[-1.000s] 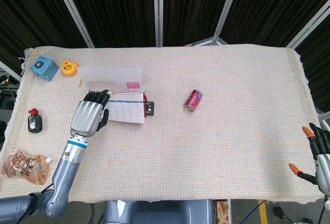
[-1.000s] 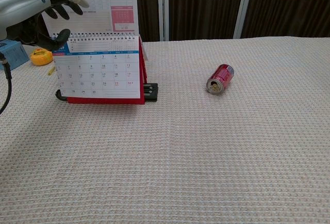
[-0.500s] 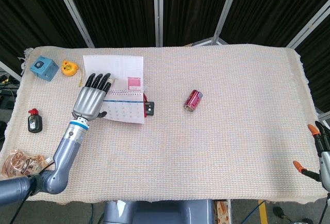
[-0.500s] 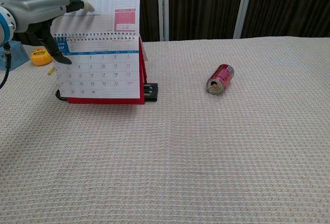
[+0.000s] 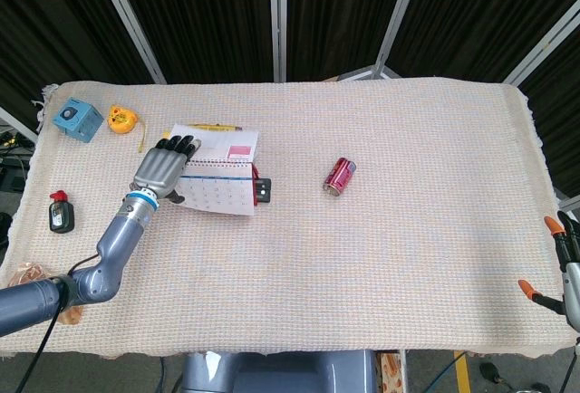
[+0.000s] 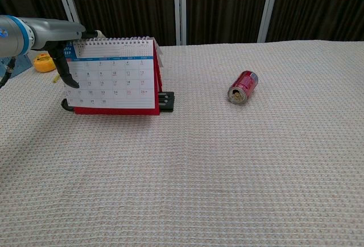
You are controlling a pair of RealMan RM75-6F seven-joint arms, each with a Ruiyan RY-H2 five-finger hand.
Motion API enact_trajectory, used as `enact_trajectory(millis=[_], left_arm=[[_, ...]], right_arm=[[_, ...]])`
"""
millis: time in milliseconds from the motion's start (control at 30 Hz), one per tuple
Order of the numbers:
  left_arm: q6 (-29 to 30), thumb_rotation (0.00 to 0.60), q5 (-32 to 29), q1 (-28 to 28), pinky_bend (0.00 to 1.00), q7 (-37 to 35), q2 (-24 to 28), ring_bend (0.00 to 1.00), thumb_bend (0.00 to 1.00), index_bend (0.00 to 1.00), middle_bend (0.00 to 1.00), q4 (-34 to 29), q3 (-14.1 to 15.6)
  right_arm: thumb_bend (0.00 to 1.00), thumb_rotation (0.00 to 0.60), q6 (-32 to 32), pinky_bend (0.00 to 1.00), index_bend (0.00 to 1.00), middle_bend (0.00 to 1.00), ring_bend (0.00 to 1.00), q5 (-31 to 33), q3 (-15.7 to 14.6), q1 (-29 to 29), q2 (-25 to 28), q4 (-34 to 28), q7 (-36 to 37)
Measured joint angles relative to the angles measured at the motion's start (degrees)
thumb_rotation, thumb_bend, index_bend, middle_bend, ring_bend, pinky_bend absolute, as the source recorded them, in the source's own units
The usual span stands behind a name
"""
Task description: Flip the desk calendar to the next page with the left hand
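The desk calendar stands on its red base at the left of the table, its front sheet showing a month grid. A turned page leans back behind the spiral top. My left hand is at the calendar's upper left corner. Its fingers reach over the top edge onto the turned page, and the thumb hangs apart in front of the grid. It grips nothing. My right hand sits at the table's near right corner, fingers spread and empty; the chest view does not show it.
A red can lies on its side mid-table, its mouth facing the chest camera. A small black object touches the calendar's right foot. A blue cube, yellow tape measure and black bottle sit along the left edge.
The raised page has swung from upright over the spiral and down behind the calendar. My left hand followed it forward and lower. The right hand slid slightly toward the frame's edge.
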Motion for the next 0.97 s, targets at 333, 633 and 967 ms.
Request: enact_trajectory(millis=[333, 633, 967], left_arm=[[5.41, 0.600, 5.71, 1.47, 0.00, -6.40, 1.28, 0.00, 0.00, 0.00, 0.00, -1.97, -0.77], [22.25, 0.600, 23.58, 10.82, 0.00, -14.93, 4.54, 0.00, 0.00, 0.00, 0.00, -9.87, 1.10], [42.50, 0.600, 40.02, 28.82, 0.00, -16.63, 6.17, 0.00, 0.00, 0.00, 0.00, -14.99, 15.87]], right_arm=[[0.07, 0.600, 1.59, 0.00, 0.00, 0.00, 0.00, -1.50, -0.13, -0.40, 0.27, -0.52, 0.50], [0.07, 0.600, 1.36, 0.00, 0.00, 0.00, 0.00, -2.02, -0.38, -0.24, 0.21, -0.63, 0.46], [0.07, 0.600, 1.73, 0.00, 0.00, 0.00, 0.00, -2.33, -0.39, -0.30, 0.14, -1.39, -0.72]])
